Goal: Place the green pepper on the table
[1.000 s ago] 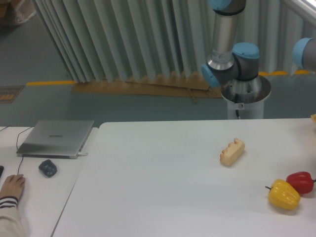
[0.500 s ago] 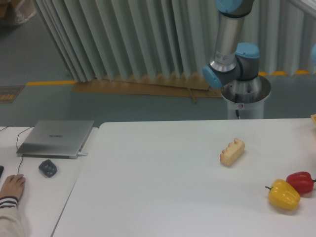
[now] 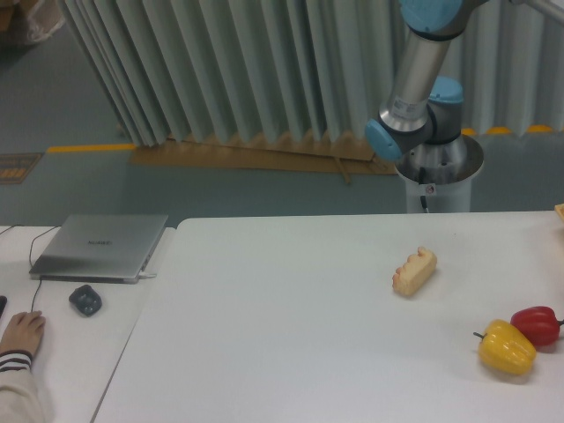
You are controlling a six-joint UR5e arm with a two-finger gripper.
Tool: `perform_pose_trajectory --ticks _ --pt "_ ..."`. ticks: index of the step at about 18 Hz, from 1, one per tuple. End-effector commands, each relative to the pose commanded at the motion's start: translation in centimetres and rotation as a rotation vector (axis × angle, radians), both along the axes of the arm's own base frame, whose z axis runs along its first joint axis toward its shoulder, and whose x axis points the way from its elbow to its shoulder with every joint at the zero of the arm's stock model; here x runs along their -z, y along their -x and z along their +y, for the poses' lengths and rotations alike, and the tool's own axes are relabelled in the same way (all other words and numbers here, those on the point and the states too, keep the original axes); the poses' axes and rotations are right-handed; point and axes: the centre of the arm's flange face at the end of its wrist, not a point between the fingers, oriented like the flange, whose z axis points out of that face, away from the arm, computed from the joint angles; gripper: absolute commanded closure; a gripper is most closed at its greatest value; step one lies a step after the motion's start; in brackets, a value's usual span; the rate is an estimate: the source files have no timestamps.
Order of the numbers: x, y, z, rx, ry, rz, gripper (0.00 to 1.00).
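Fingers are not seen: the arm [image 3: 421, 79] leaves the frame at the top edge, so whether they are spread, pressed together or pinching anything cannot be told. Only the lower arm is seen, a grey tube slanting up to the right from a blue-capped joint above the silver base [image 3: 438, 172], which stands behind the far edge of the tabletop [image 3: 291, 344]. The green pepper is not seen anywhere in the view; its place cannot be told. On the white tabletop, right of centre, a pale tan ridged object [image 3: 414, 270] is laid at a slant. Near the right edge a yellow bell pepper [image 3: 507, 348] is set, stem pointing left, with a red bell pepper [image 3: 537, 324] just behind it and touching or nearly so. At the far right edge a small pale sliver of some other item is cut off by the frame. To the left, on a separate lower desk [image 3: 79, 352], a closed grey laptop [image 3: 101, 247] is noted, with a dark mouse [image 3: 85, 300] in front of it. A person's hand [image 3: 21, 333] in a striped cuff is rested on that desk at the lower left. Behind, a pleated grey curtain and a yellow floor line are seen.
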Motion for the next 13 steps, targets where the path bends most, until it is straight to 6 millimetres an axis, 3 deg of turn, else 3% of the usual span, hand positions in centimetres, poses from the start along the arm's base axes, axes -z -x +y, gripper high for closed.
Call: perform_pose_trajectory --ticks 8,13 --pt "4.5 1.6 -0.6 -0.016 0.006 -0.066 0.00" --pt "5.3 2.1 -0.3 -0.018 0.001 -0.055 0.00"
